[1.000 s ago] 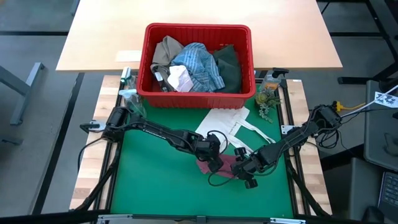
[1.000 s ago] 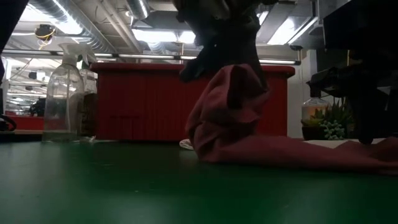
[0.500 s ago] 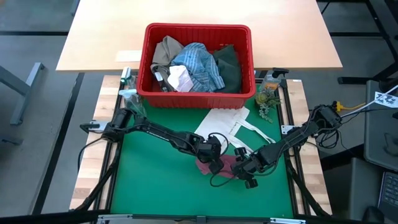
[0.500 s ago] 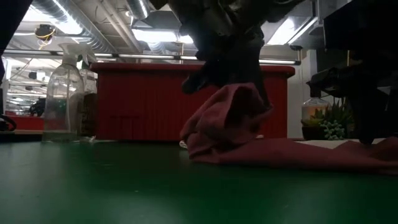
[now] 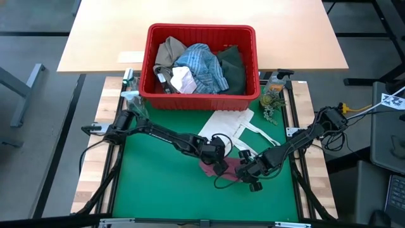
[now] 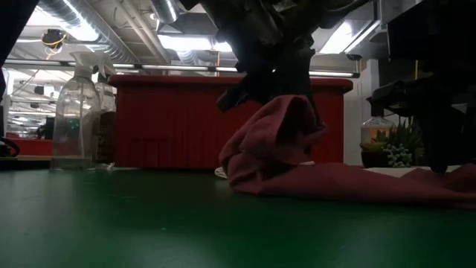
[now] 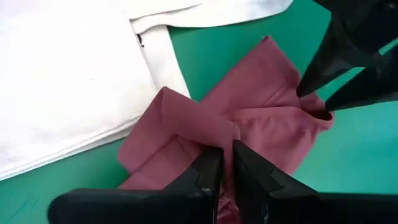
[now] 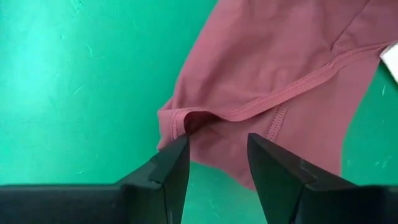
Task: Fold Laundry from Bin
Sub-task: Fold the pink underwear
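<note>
Presently, a small maroon cloth (image 5: 229, 168) of soft knit fabric is recorded on the green table mat (image 5: 152, 183), near the mat's middle, partly lifted into a bunched fold — seen in the low view as a raised hump (image 6: 271, 145) with the rest trailing flat across the mat. The left gripper (image 7: 226, 163) is found clamped on a fold of this cloth, its two dark fingers pressed nearly together with maroon fabric pinched between them; in the high view the same gripper (image 5: 218, 163) is placed at the cloth's left edge. The right gripper (image 8: 217, 152) is held low at the cloth's opposite, hemmed edge with its fingers spread apart, nothing being gripped — the stitched hem is seen between and just beyond the fingertips; in the high view it (image 5: 248, 170) is placed at the cloth's right side. A flat white fabric tote bag (image 5: 229, 125) with loop handles is laid just beyond the maroon cloth, between it and the bin, one strap running beside the cloth. The large red rectangular plastic bin (image 5: 201, 95) is set at the far end of the mat and is filled with laundry: a tan garment (image 5: 169, 50), a blue-white striped shirt (image 5: 204, 66), a small white cloth (image 5: 183, 80) and a dark green garment (image 5: 233, 66). A clear plastic spray bottle (image 6: 74, 119) is stood at the bin's left corner, and a small potted plant (image 5: 272, 101) at its right corner.
</note>
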### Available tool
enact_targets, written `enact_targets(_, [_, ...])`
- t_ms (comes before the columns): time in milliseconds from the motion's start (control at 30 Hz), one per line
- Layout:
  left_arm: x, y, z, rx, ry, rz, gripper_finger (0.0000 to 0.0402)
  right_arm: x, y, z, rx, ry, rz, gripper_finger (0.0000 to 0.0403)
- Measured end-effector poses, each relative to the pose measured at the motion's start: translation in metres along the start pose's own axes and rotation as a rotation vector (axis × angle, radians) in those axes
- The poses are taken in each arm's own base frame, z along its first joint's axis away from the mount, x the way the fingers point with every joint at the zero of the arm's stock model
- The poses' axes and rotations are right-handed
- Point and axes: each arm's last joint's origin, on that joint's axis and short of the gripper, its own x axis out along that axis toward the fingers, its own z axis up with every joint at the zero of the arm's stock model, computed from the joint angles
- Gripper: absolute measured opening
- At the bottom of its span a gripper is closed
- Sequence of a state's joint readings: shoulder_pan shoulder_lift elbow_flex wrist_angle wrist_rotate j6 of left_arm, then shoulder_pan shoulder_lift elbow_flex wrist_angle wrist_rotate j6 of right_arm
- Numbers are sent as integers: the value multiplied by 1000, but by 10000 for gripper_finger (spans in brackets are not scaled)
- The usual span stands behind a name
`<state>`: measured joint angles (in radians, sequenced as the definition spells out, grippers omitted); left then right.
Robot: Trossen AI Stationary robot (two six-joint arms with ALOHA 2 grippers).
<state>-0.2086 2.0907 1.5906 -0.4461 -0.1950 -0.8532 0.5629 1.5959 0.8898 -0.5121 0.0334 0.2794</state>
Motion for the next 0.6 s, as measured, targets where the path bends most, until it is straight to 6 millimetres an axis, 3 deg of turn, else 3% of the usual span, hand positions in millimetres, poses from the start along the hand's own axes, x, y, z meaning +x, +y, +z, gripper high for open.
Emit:
enact_targets(133, [1,2,2,42,28,-25,42,0,0,-1,0,7,-2,163])
enact_targets(433, [2,3,11,52,-11,-61,117,0,0,-1,0,14,-4,163])
enact_targets(600, [1,-3,19,101,-81,-129,125,-3,0,0,-1,38,-11,163])
